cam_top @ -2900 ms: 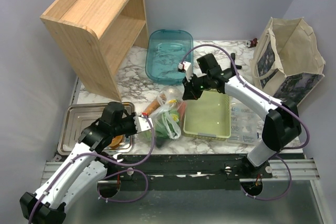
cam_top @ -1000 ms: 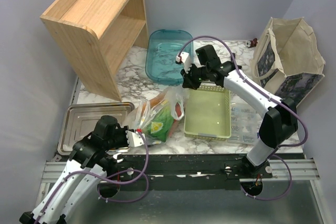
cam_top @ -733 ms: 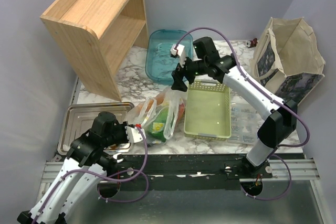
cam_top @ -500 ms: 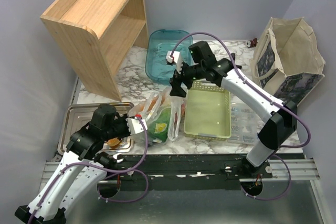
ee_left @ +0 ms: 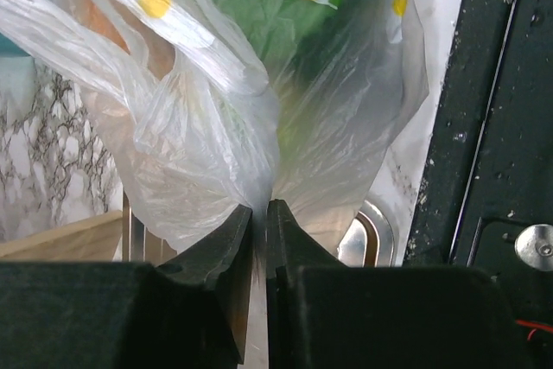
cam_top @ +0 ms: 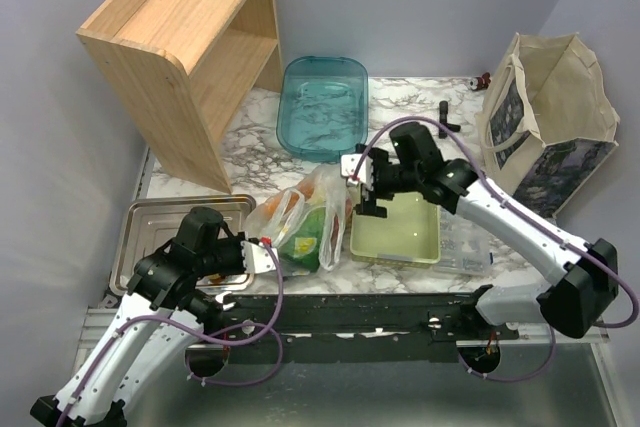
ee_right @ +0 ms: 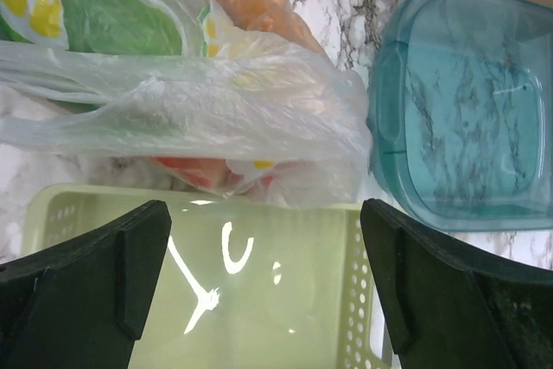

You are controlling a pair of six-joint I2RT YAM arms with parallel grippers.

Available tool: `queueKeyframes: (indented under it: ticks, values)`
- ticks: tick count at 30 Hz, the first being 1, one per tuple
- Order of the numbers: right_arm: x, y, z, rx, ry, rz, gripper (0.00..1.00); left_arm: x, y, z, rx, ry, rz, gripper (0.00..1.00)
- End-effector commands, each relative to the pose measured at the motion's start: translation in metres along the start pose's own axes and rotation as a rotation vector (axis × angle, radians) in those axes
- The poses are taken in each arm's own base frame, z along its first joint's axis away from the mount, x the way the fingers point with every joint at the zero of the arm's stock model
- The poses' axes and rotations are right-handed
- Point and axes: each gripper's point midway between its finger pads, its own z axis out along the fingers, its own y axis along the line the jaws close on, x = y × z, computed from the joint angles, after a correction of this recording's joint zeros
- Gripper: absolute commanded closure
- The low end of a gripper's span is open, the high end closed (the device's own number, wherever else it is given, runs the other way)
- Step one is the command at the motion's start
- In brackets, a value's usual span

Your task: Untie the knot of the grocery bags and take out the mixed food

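Top view, grocery bag (cam_top: 300, 219): on the desk (cam_top: 250, 137) near its front edge, between metal tray (cam_top: 150, 232) and green basket (cam_top: 395, 227); mixed food inside.
Top view, hands: left hand (cam_top: 262, 250) at the bag's tray-side end; right hand (cam_top: 362, 190) over the basket's far-left corner.
Left wrist view, left hand (ee_left: 259, 218): jaws almost together, clamped on a gathered fold of bag film; judged an anchor against sliding.
Right wrist view, right hand (ee_right: 263, 213): fingers spread wide, empty, facing the bag; judged ready to take the film.
Knot: cannot be made out.

Marble table (cam_top: 252, 147): bag (cam_top: 300, 222), basket (cam_top: 400, 235), tray (cam_top: 150, 225), tub (cam_top: 322, 107)
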Motion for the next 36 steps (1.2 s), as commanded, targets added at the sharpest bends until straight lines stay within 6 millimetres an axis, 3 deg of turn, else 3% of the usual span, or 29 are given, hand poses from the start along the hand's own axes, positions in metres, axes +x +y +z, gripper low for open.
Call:
queueKeyframes:
  ticks: [1,5,10,13,16,22,23,25,29,33,36]
  values:
    - [-0.008,-0.013,0.036,0.093,-0.058,-0.202,0.00,0.002,-0.007,0.002,0.044,-0.012,0.104,0.86]
    - [-0.028,-0.018,0.052,0.149,-0.136,-0.253,0.00,0.001,-0.007,0.003,0.060,-0.021,0.166,0.84]
    - [-0.059,-0.039,0.048,0.235,-0.238,-0.198,0.15,0.000,-0.014,0.005,0.071,-0.060,0.269,0.81]
    - [-0.073,-0.047,0.045,0.240,-0.267,-0.108,0.11,0.000,-0.020,0.005,0.080,-0.082,0.332,0.80]
    - [-0.071,-0.046,0.056,0.200,-0.251,-0.066,0.01,-0.002,-0.022,0.006,0.091,-0.099,0.377,0.78]
    - [-0.047,-0.050,0.083,0.178,-0.160,-0.029,0.08,-0.009,-0.031,0.001,0.148,-0.135,0.494,0.75]
    - [-0.047,-0.052,0.085,0.180,-0.157,-0.015,0.14,-0.010,-0.031,0.000,0.151,-0.141,0.521,0.75]
    - [-0.050,-0.052,0.088,0.165,-0.159,0.006,0.49,-0.011,-0.033,-0.001,0.158,-0.149,0.576,0.75]
    - [-0.067,-0.063,0.078,0.180,-0.200,0.061,0.95,-0.007,-0.040,-0.004,0.190,-0.148,0.668,0.78]
    - [-0.086,-0.080,0.062,0.191,-0.272,0.132,0.99,-0.012,-0.049,-0.007,0.225,-0.187,0.708,0.82]
    - [-0.098,-0.083,0.053,0.163,-0.329,0.172,0.99,-0.042,-0.044,-0.017,0.205,-0.278,0.619,0.81]
